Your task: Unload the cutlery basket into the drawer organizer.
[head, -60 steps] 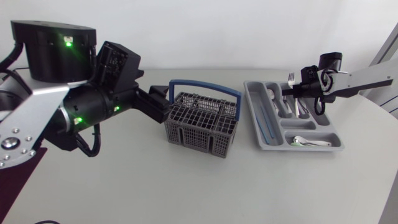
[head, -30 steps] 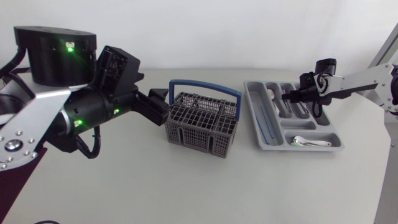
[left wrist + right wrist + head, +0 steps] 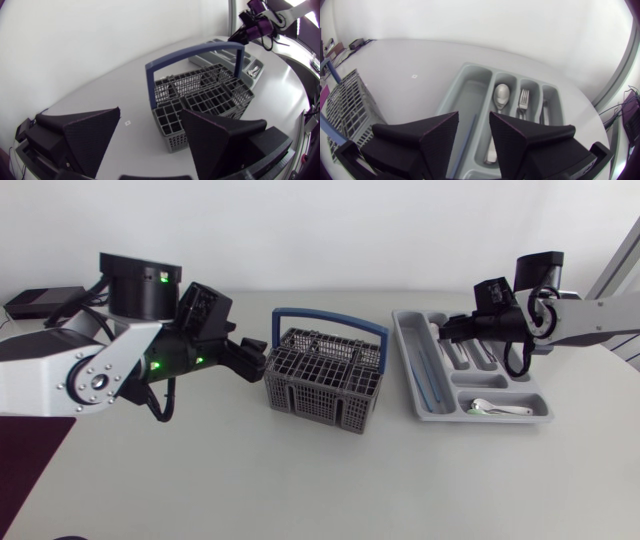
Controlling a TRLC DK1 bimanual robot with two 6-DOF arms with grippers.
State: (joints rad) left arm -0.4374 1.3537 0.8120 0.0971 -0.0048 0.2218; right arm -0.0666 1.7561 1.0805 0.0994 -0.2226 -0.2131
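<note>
grey plastic cutlery basket (image 3: 325, 378) is standing upright mid-worktop (image 3: 300, 470), near the drawer organizer (image 3: 405, 370) but not touching it; no cutlery is showing above its grid. left jaws are waiting released and empty just beside the basket. right jaws are hovering over the organizer, parted narrowly, grasping nothing. spoon (image 3: 501, 94) and fork (image 3: 523, 100) are lying in separate slots. metal pieces are likely handling stiff, light and slippery; gripping mid-handle is advisable. blue handle (image 3: 330, 317) is arching over the basket, restricting entry from above.

a pale grey table (image 3: 300, 480) with a rounded edge stands evenly lit before a plain white wall (image 3: 350, 230).
</note>
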